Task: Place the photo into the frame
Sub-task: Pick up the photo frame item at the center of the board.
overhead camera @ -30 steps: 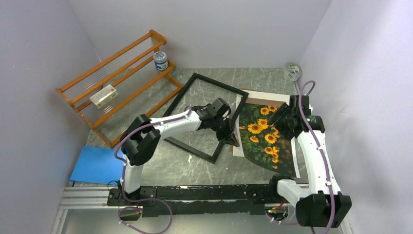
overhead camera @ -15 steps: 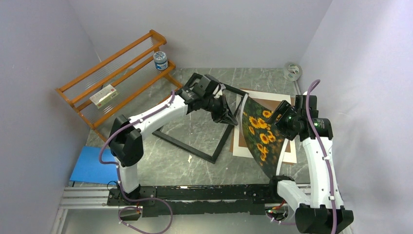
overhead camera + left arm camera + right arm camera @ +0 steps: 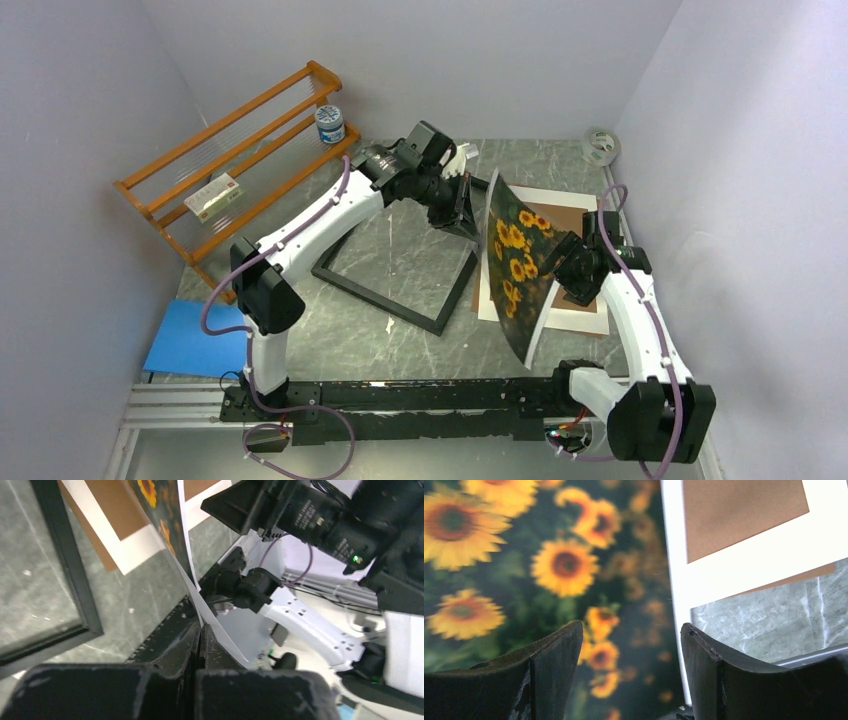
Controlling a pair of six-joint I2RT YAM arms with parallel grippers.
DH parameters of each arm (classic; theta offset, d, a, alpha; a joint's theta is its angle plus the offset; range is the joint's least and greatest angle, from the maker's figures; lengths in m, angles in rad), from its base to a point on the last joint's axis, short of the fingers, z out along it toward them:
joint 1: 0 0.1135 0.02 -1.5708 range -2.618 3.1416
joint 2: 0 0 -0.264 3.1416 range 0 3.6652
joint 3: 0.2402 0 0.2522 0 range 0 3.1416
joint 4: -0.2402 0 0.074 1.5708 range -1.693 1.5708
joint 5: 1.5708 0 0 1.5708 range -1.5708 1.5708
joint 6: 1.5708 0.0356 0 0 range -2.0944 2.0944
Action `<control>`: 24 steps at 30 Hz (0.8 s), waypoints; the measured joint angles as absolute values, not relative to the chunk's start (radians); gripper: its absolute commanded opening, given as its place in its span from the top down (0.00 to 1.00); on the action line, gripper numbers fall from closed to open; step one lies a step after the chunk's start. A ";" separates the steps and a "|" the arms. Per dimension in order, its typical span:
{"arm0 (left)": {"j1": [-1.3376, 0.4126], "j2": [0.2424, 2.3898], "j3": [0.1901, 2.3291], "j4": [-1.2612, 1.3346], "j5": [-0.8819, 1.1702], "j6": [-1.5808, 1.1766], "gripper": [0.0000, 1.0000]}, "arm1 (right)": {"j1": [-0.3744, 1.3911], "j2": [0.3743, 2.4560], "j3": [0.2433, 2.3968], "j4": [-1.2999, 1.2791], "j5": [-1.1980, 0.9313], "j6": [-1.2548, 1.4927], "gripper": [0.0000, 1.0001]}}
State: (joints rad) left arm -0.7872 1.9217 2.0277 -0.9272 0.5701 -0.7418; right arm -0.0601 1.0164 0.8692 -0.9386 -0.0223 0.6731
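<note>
At the far middle of the table point(image 3: 330, 340), the left gripper point(image 3: 462, 205) was clenched on the upper edge of the photo point(image 3: 515, 270). The left wrist view showed its dark fingers point(image 3: 190, 640) pressed together, with the print's plain white back curving up and away from between them. The right gripper point(image 3: 562, 268) hovered close to the printed side. In its own wrist view its two fingers point(image 3: 554, 665) were spread wide with nothing pinched between them, and the sunflowers filled the space beyond.

The photo was held up off the table, standing nearly on edge and bowed along its length. Its far end stuck out beyond the left gripper and its near corner hung low toward the arm bases. Whether that corner touched the table could not be told. The yellow flowers faced the right arm.

Just to the left of the print, the frame point(image 3: 380, 302) lay flat on the grey marbled surface, apart from the photo. One of its black rails point(image 3: 70, 570) showed in the left wrist view. Beneath and beyond the print lay a white mat point(image 3: 590, 322) over a brown backing board point(image 3: 575, 215).

Further out, an orange wooden rack point(image 3: 240, 150) leaned by the left wall, with a small jar point(image 3: 329, 123) and a small box point(image 3: 215, 197) on it. A blue sheet point(image 3: 195, 335) lay at the near left and a roll of tape point(image 3: 600, 147) sat in the far right corner.
</note>
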 measured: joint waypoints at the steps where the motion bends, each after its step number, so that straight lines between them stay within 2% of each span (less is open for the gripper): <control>1: -0.788 1.925 2.048 -0.940 0.558 -0.704 0.98 | -0.060 1.034 0.854 -0.925 -0.013 0.678 0.25; 10: -0.791 1.924 2.076 -0.924 0.495 -0.490 0.98 | -0.060 1.153 0.836 -0.818 0.061 0.702 0.25; 17: -0.791 1.905 2.079 -0.876 0.485 -0.432 0.97 | -0.060 1.181 0.869 -0.805 0.117 0.699 0.25; 24: -0.791 1.853 2.141 -0.903 0.338 -0.363 0.98 | -0.060 1.204 0.970 -0.801 0.105 0.694 0.25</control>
State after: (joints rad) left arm -0.7910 1.8526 2.1407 -0.9031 0.3378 -0.3634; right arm -0.0601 1.2041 0.9699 -0.8005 0.1051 0.6945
